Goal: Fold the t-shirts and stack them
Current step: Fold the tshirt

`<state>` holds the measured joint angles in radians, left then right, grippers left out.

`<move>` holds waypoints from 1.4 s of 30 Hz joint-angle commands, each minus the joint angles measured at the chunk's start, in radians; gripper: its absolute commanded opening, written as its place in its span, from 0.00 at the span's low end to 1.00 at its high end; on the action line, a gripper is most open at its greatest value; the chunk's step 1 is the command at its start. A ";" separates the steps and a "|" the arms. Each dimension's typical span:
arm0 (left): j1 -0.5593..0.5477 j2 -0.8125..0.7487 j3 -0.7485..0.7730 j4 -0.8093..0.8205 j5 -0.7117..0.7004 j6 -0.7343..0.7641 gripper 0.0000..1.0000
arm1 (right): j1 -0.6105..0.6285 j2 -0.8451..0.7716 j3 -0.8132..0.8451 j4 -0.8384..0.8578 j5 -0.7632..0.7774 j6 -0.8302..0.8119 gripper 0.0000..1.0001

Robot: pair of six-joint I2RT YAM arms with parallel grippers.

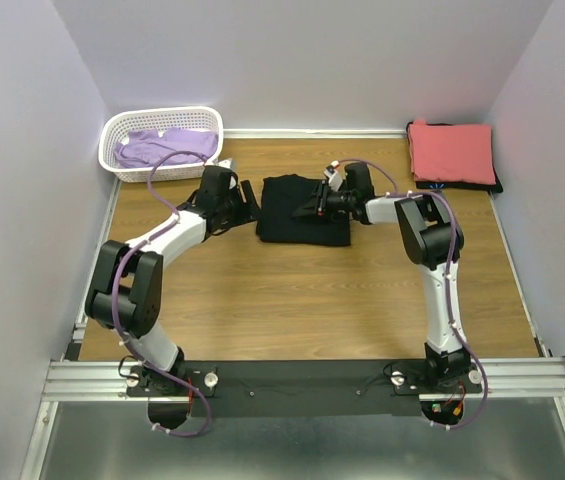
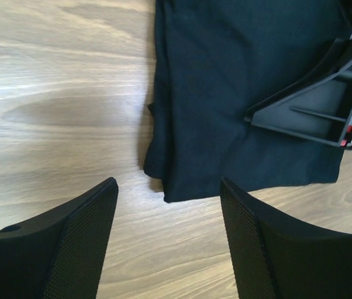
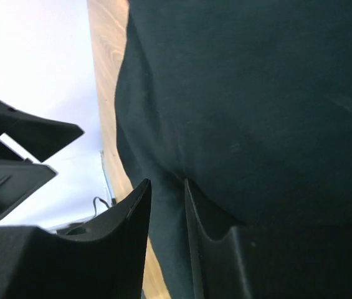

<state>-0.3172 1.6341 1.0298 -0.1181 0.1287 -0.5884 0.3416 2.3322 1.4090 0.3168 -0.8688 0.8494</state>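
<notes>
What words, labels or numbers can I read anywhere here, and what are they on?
No text can be read in any view.
The black t-shirt: plain, no print.
The red t-shirt and the purple t-shirt: no print showing.
The dark t-shirt under the red one: a tiny bluish mark at its edge, too small to read.
The white basket: no label visible.
</notes>
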 commanded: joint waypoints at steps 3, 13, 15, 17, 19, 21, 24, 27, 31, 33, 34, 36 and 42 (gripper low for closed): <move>-0.019 0.055 0.071 0.028 0.054 -0.011 0.72 | -0.029 -0.016 -0.007 -0.044 0.031 -0.078 0.37; -0.017 0.285 0.390 0.070 0.147 0.027 0.63 | -0.153 -0.048 0.123 -0.044 -0.041 -0.092 0.37; -0.017 0.357 0.440 0.071 0.166 0.030 0.59 | -0.174 -0.033 0.146 -0.042 -0.049 -0.092 0.37; -0.016 0.432 0.510 0.072 0.180 0.035 0.54 | -0.191 -0.010 0.169 -0.041 -0.044 -0.089 0.37; -0.014 0.480 0.571 0.071 0.187 0.036 0.52 | -0.202 0.012 0.182 -0.035 -0.041 -0.078 0.37; -0.011 0.553 0.608 0.061 0.195 0.036 0.49 | -0.219 0.045 0.189 -0.015 -0.026 -0.064 0.37; -0.002 0.641 0.664 0.054 0.207 0.022 0.47 | -0.242 0.090 0.186 0.022 -0.003 -0.026 0.37; 0.016 0.708 0.697 0.049 0.225 -0.013 0.44 | -0.263 0.133 0.180 0.033 0.017 -0.001 0.37; 0.050 0.753 0.685 0.066 0.297 -0.071 0.43 | -0.291 0.156 0.148 0.033 0.057 0.036 0.37; 0.061 0.739 0.664 0.087 0.310 -0.097 0.43 | -0.300 0.156 0.134 0.033 0.063 0.039 0.37; 0.064 0.731 0.650 0.095 0.311 -0.097 0.43 | -0.302 0.153 0.133 0.031 0.063 0.037 0.37; 0.064 0.698 0.639 0.098 0.307 -0.091 0.43 | -0.302 0.138 0.130 0.033 0.050 0.033 0.37; 0.055 0.520 0.543 0.113 0.261 -0.091 0.69 | -0.299 -0.026 0.056 0.034 0.027 0.005 0.38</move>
<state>-0.2687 2.2894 1.6379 0.0223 0.4351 -0.6842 0.0624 2.4073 1.5246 0.3817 -0.8757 0.8917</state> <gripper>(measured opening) 0.631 0.371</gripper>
